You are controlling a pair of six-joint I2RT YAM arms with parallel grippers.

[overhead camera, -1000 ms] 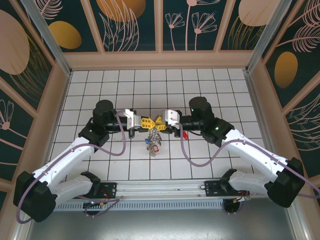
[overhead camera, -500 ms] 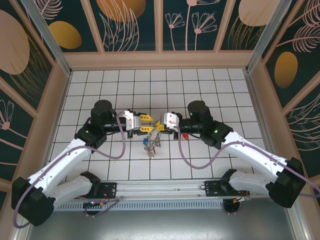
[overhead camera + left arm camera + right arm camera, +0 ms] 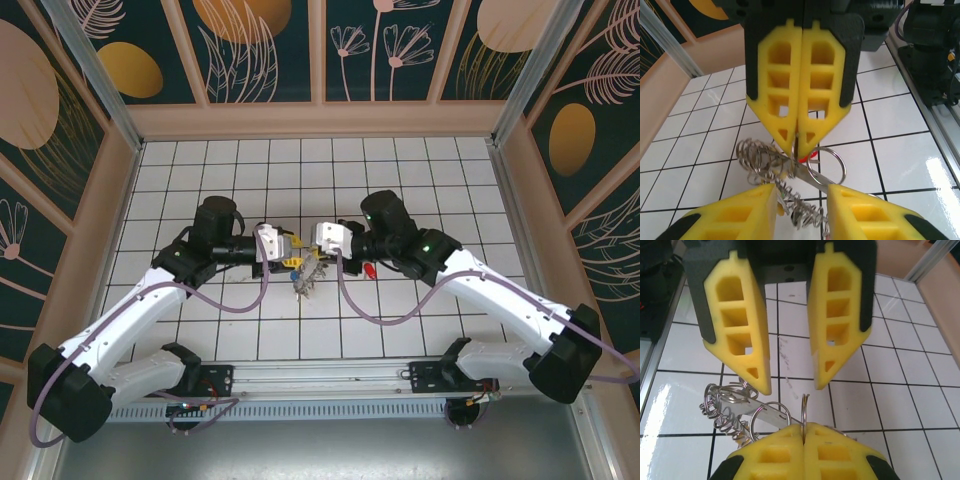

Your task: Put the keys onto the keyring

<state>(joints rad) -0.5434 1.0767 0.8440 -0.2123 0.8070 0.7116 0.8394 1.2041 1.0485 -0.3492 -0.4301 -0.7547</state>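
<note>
My right gripper (image 3: 804, 426) is shut on the thin silvery keyring (image 3: 803, 407), which stands edge-on between its yellow fingers. From that ring hangs a tangle of wire rings, coils and a flat metal blade (image 3: 812, 175). In the top view the bunch of keys (image 3: 303, 282) dangles below both grippers, showing blue and yellow bits. My left gripper (image 3: 801, 192) faces the right one tip to tip and is open, its fingers (image 3: 740, 335) apart on either side of the bunch, pinching nothing. A red key (image 3: 370, 268) lies on the tiles under the right arm.
The white tiled floor (image 3: 200, 170) is bounded by wooden walls on the left (image 3: 110, 200), right and back. The arms' base rail (image 3: 320, 378) runs along the near edge. Both arms meet near the middle of the floor.
My left gripper has opened and let go of the bunch. My right gripper has shut on the ring; the bunch now hangs from it.
</note>
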